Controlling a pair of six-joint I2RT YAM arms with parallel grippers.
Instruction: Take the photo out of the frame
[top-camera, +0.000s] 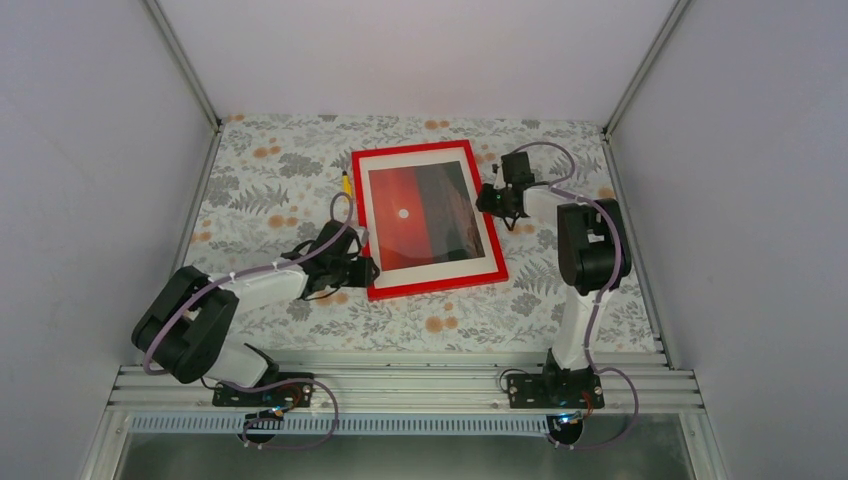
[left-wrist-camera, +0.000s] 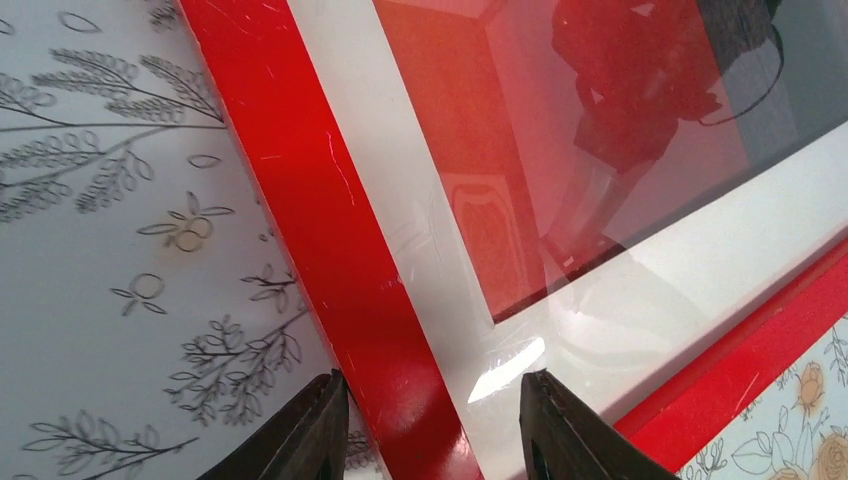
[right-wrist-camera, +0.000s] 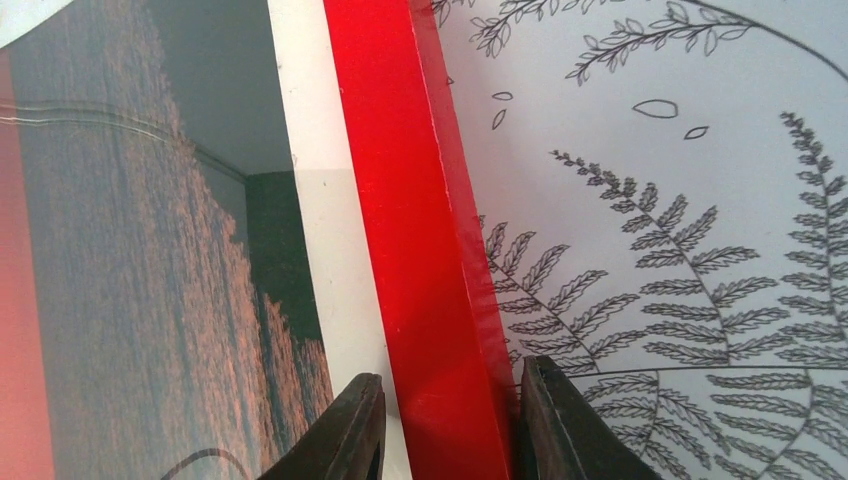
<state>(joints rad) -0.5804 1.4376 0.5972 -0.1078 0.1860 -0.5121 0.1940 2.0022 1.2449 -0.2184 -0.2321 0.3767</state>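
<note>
Two-handed bracing, looks like: right gripper clamps the thin bright-red rectangular picture frame at 3 o'clock, left gripper straddles its 8 o'clock corner, unclenched.

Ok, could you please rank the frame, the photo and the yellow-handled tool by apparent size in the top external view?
1. The frame, largest.
2. The photo, slightly smaller, lying within the frame's red border.
3. The yellow-handled tool, by far the smallest, beside the frame's left edge.
</note>
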